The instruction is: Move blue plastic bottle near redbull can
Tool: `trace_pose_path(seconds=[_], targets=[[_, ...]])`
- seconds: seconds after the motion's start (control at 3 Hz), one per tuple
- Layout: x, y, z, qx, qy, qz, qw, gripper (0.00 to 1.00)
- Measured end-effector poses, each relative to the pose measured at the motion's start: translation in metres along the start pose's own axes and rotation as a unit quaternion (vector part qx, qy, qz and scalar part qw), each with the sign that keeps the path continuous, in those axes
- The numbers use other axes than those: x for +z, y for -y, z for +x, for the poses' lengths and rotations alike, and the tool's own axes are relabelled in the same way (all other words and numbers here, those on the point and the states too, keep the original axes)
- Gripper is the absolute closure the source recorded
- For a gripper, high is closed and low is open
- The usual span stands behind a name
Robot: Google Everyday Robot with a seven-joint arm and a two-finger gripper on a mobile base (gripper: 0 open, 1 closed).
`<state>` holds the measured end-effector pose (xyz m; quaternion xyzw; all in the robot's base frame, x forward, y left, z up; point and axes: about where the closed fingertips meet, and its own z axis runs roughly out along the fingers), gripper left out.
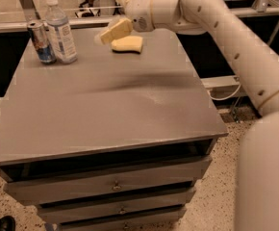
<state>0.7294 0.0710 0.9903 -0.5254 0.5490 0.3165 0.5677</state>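
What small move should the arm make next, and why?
Probably draw the gripper back from the table: the bottle already stands upright close beside the can at the back-left corner, and the open gripper holds nothing, hovering near the yellow sponge.
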Motion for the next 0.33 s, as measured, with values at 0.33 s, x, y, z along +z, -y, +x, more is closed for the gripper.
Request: trace_pose_path(seconds=[0.33], targets=[[-0.0496, 0.0041, 0.0152, 0.006, -0.004, 0.027, 0.9996, 0.00]])
